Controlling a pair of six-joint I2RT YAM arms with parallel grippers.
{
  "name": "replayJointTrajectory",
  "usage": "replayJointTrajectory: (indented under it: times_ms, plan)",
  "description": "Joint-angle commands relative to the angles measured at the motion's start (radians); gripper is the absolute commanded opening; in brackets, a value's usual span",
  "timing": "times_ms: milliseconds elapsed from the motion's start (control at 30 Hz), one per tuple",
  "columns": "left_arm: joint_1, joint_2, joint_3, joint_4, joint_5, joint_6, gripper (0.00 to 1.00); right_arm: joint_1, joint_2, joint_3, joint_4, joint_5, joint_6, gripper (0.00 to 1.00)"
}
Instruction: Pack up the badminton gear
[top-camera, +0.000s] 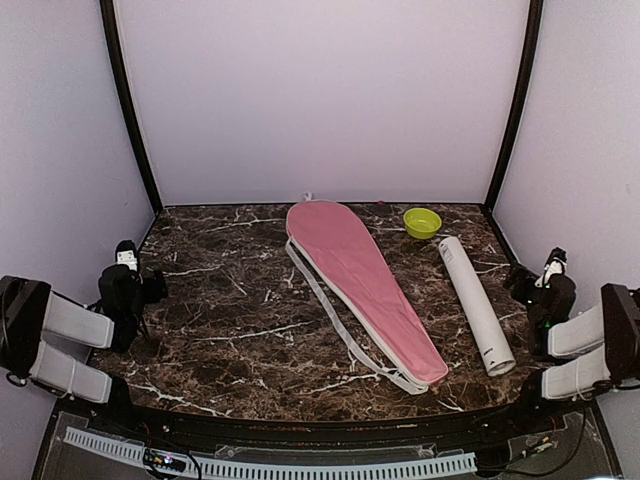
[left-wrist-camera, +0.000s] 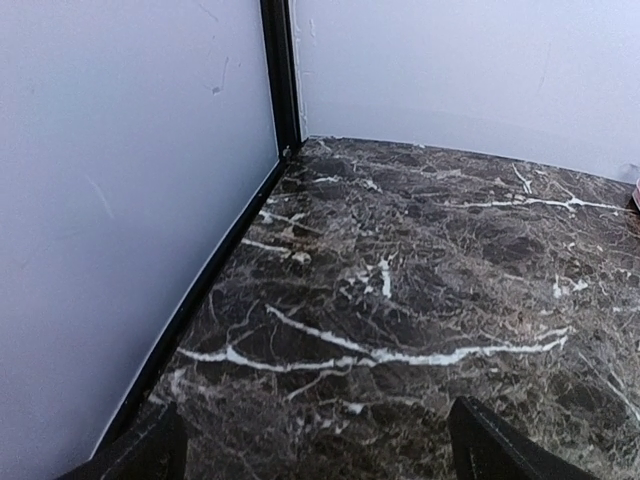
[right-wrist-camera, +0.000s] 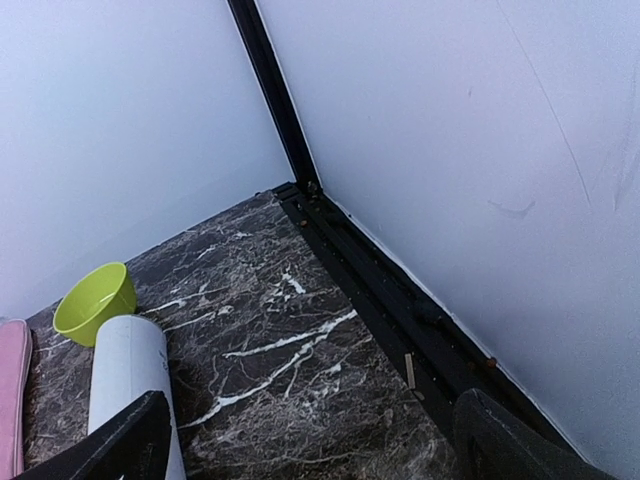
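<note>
Badminton gear in sight comes to two pieces: the long pink racket cover (top-camera: 360, 290) lies flat on the marble table (top-camera: 230, 300), running from 12 o'clock down toward 5 o'clock, and the tall white tube (top-camera: 475, 303) lies on its side just beside it, around 3 to 4 o'clock. No racket and no loose shuttlecock shows anywhere, and the lime-green bowl (top-camera: 422, 222) at 1 o'clock looks empty. So packing seems done or nearly so, though whether the cover is zipped or the tube capped I cannot tell. The left gripper (left-wrist-camera: 320, 455) sits at 9 o'clock and the right gripper (right-wrist-camera: 315, 445) at 3 o'clock. Each has its fingers spread wide, holding nothing, and is well clear of the gear.
</note>
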Motion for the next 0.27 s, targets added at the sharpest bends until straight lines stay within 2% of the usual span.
replayJointTrajectory:
  times_ms: [0,167,233]
  plan:
    - [-0.002,0.089,0.073,0.181,0.008,0.085,0.93,-0.002,0.061,0.034,0.205,0.003,-0.024,1.0]
    - [-0.003,0.104,0.075,0.197,0.013,0.084,0.93,-0.002,0.054,0.035,0.192,0.003,-0.031,1.0]
    - [-0.002,0.119,0.079,0.206,-0.031,0.061,0.94,-0.002,0.06,0.042,0.186,-0.001,-0.033,1.0]
